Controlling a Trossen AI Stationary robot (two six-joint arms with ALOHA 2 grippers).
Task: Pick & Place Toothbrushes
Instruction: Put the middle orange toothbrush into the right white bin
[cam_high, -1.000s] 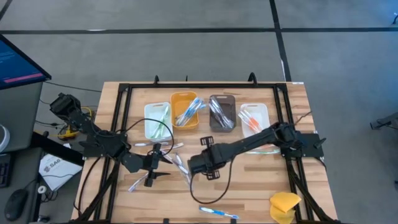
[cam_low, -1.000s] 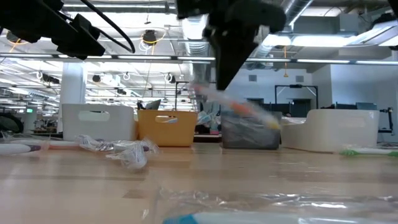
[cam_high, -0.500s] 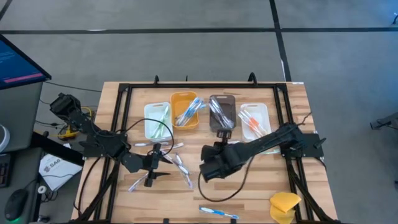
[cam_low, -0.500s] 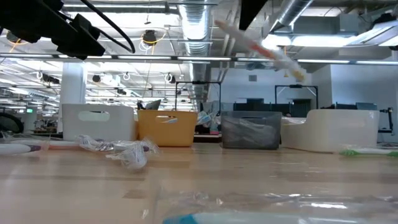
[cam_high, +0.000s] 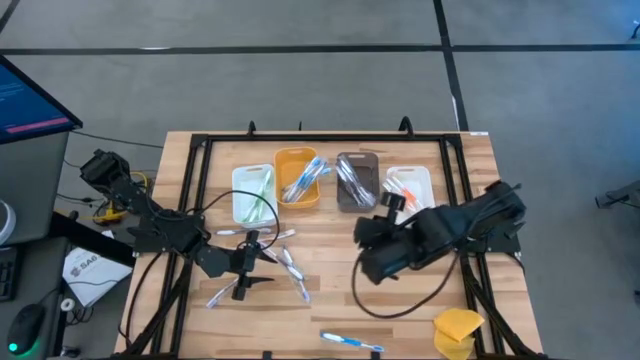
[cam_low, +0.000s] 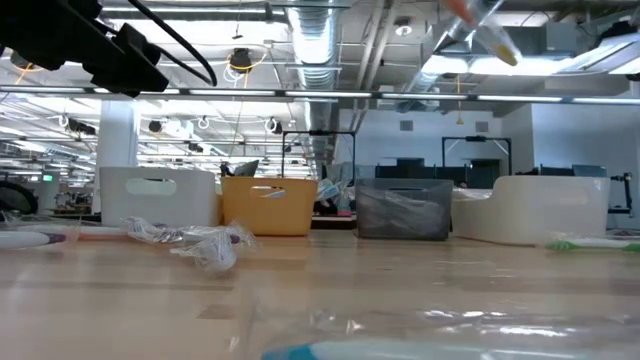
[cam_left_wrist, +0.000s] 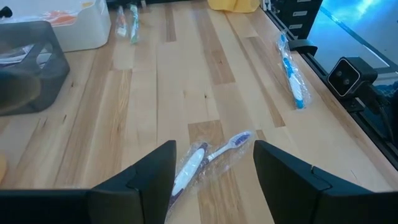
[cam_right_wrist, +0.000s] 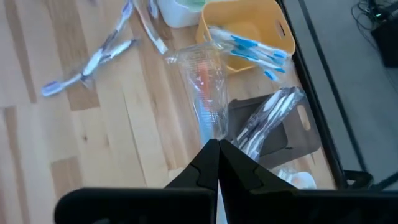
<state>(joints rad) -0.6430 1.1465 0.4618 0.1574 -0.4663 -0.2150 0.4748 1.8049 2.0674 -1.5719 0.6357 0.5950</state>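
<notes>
Moved: your right gripper (cam_right_wrist: 214, 152), fingers clamped on a wrapped toothbrush (cam_right_wrist: 205, 93), now beside the grey bin (cam_high: 356, 182). Left gripper (cam_left_wrist: 214, 165) fingers apart; several loose toothbrushes (cam_high: 285, 262) remain on the table.

Wrapped toothbrush (cam_low: 480, 25) blurred, cut off at low view's top edge.

Bright even overhead light, soft shadows — foreground blurred in low view
</notes>
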